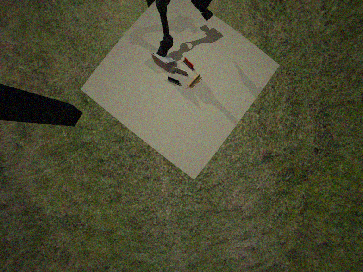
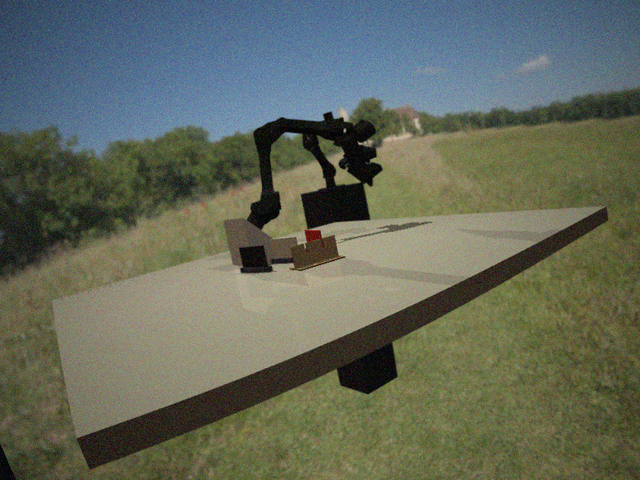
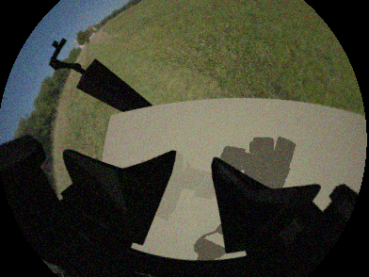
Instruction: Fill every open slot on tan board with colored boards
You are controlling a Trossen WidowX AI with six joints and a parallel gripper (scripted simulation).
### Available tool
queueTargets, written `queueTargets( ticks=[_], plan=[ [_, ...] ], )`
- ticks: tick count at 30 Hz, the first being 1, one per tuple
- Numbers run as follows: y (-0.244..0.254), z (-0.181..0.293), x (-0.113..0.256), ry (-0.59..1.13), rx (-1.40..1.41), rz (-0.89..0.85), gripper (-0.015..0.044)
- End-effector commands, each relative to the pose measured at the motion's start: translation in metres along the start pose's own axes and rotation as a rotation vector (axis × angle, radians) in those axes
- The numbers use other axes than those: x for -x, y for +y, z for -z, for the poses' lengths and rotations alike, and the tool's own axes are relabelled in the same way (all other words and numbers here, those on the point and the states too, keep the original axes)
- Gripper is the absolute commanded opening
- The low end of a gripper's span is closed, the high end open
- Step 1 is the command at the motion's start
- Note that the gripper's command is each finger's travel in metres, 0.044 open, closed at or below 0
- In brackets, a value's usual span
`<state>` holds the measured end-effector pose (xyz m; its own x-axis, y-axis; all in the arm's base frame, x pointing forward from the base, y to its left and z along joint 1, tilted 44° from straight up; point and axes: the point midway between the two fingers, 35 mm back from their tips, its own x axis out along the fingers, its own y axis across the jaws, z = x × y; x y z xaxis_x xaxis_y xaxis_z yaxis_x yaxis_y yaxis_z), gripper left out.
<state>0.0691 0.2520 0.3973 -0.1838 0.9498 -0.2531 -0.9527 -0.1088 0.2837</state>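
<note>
On the pale tabletop (image 1: 164,117) (image 2: 206,331) (image 3: 226,118), my slotted tan board (image 1: 194,81) (image 2: 316,252) stands upright, the red board (image 1: 188,63) (image 2: 313,236) at its eleven o'clock from above; the exterior view alone shows its slots. My gripper (image 2: 370,181) (image 3: 194,157) hangs partly apart, holding nothing.

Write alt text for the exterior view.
A black robot arm arches over a pale table, its gripper raised beyond a standing tan board with open slots; black and red boards stand nearby.
</note>
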Motion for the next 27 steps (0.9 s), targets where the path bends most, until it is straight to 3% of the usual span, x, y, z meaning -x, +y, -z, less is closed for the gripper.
queueTargets(
  ticks=[1, 16, 27],
  plan=[
    [-0.059, 0.004, 0.009, 0.019, -0.031, 0.187, 0.0183],
    [-0.209, 0.062, 0.093, 0.163, -0.162, 0.631, 0.0183],
    [-0.277, 0.164, 0.184, 0.33, -0.403, 0.824, 0.0183]
  ],
)
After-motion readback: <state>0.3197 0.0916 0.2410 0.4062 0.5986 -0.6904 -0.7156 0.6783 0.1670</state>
